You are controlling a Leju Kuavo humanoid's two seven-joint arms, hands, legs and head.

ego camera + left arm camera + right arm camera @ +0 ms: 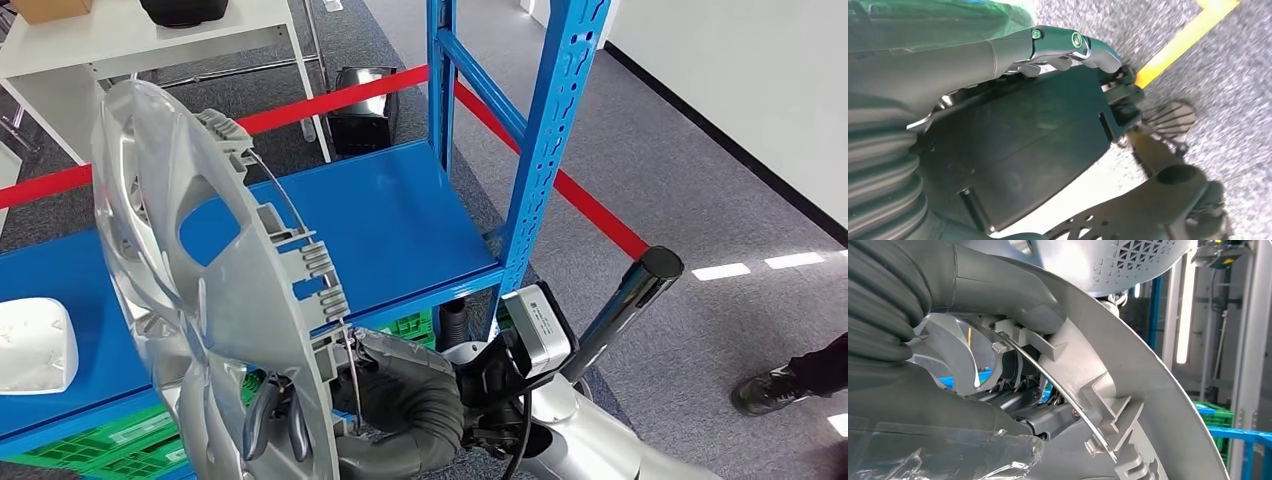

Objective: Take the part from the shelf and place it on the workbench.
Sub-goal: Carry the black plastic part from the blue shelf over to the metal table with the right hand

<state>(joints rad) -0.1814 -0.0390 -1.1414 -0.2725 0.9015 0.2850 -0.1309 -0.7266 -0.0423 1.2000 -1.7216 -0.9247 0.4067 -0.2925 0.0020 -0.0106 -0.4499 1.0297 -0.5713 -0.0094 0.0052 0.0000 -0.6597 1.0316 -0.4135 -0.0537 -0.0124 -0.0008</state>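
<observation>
Holding the hubcap upright by its rim in our right hand, clear above the blue shelf, we judge pickup done; carrying to the workbench remains. Left hand hangs, grip unclear.

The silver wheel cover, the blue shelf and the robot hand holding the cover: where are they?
Silver wheel cover (215, 300), head view, on its inner face.
Blue shelf (400, 215), head view, the shelf board.
Right robot hand (405, 400), head view, its grey back.
</observation>
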